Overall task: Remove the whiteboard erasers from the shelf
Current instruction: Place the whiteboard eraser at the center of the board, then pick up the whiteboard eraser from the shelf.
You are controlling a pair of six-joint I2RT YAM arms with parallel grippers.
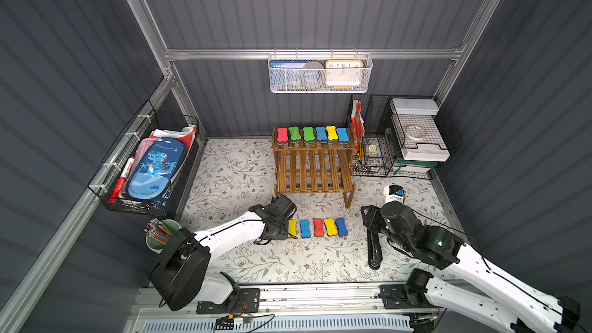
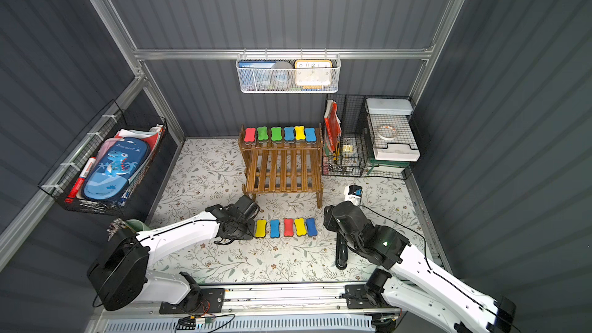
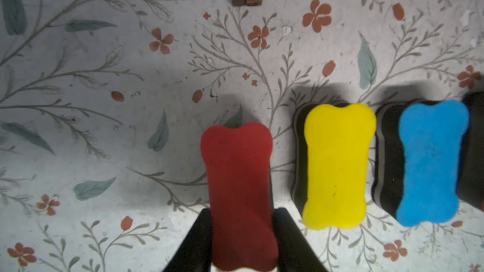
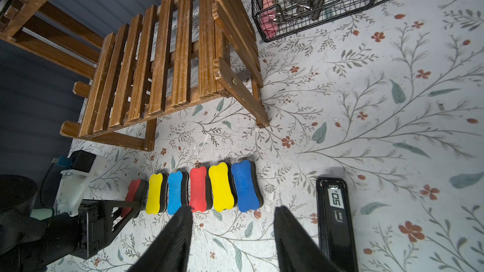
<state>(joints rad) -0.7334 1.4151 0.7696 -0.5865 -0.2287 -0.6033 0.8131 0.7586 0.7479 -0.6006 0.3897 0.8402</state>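
Inspector: Progress on the shelf, please.

Operator: I count six whiteboard erasers on its upper tier, side by side: red, two green, blue, yellow, blue. The lower tier is bare in both top views. By my judgement the job stands about half done.

Inspector: And those taken off?

Operator: Five erasers lie in a row on the floral mat in front of the shelf, tops up: yellow, blue, red, yellow, blue. A sixth, the red eraser, is at the left end of that row, just beside the yellow eraser.

Inspector: Released?

Operator: No. The left gripper is clenched on it, one jaw against each long side. I cannot tell whether its underside touches the mat.

Inspector: Right arm?

Operator: The right gripper hangs over the mat near the row's other end, jaws apart, nothing between them. A black stapler lies just beside it; that is no part of the job.

Inspector: Outstanding items?

Operator: Setting this red one down, then all six on the upper tier. I judge those call for a longer reach, toward the back wall.
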